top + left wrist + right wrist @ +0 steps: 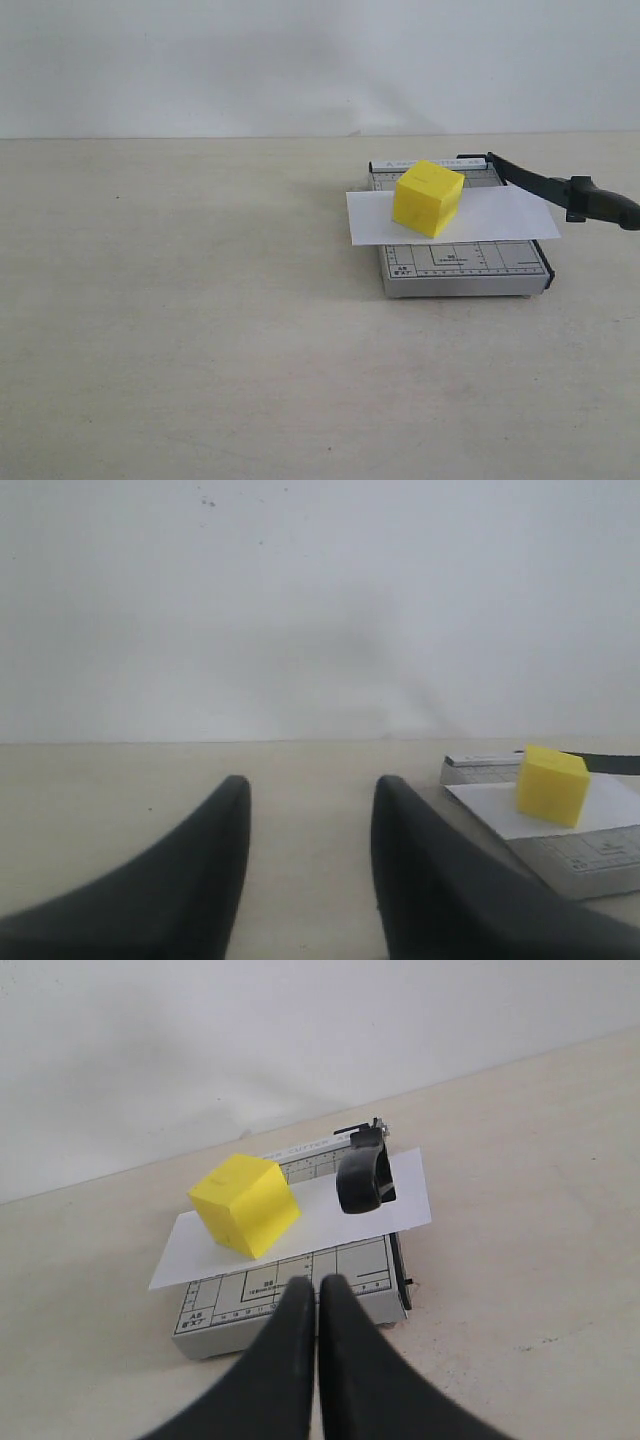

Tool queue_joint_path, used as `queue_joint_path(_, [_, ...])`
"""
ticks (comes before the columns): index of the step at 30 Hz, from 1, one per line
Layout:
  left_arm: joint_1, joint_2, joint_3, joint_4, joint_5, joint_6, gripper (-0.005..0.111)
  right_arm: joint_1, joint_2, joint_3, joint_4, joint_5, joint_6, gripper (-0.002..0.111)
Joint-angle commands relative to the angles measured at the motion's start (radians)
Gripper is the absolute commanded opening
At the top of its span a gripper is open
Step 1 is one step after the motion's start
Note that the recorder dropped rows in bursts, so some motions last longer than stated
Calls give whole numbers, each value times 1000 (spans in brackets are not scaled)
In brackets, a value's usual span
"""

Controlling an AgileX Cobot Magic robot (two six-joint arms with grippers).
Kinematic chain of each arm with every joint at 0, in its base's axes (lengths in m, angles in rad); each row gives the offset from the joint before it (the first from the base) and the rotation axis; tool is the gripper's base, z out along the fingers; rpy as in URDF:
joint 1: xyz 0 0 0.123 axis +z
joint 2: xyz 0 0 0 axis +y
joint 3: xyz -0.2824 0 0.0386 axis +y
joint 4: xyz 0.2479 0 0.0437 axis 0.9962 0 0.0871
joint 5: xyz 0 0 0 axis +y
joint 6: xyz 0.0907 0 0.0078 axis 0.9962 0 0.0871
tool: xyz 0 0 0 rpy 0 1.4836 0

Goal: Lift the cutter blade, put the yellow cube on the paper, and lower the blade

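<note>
Yellow cube (pixel 428 198) sits on the paper (pixel 505 215), which lies across the grey gridded trimmer base (pixel 460 268). Cutter blade (pixel 540 183) is raised, so lowering it looks like the only step left. Right tool (pixel 318 1295) is pinched closed, empty, clear of the blade. Left tool (pixel 310 792) is part-spread, empty, well apart from the cutter. Suggest pressing the thick rounded handle down slowly along the hinge arc. The paper is thin and loose and the cube smooth-faced, so a jolt could shift both.
</note>
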Motion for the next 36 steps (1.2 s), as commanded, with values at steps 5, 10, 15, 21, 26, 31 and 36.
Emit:
queue_joint_path(5, [171, -4, 4, -9, 1, 7, 39, 0, -9, 5, -7, 0, 1, 1])
queue_joint_path(10, [248, -4, 4, -9, 1, 7, 39, 0, -9, 5, -7, -2, 1, 1])
queue_joint_path(15, [309, -4, 4, -9, 1, 7, 39, 0, -9, 5, -7, -52, 1, 1])
queue_joint_path(21, [309, -4, 4, -9, 1, 7, 39, 0, -9, 5, -7, -41, 7, 1])
queue_joint_path(26, [309, -4, 4, -9, 1, 7, 39, 0, -9, -74, -9, 66, -64, 1])
queue_joint_path(31, [309, -4, 4, -9, 12, 5, 37, 0, 23, -395, -64, 469, -185, 22])
queue_joint_path(36, [309, -4, 4, 8, 46, 11, 5, 0, 358, -728, -145, 818, -124, 64])
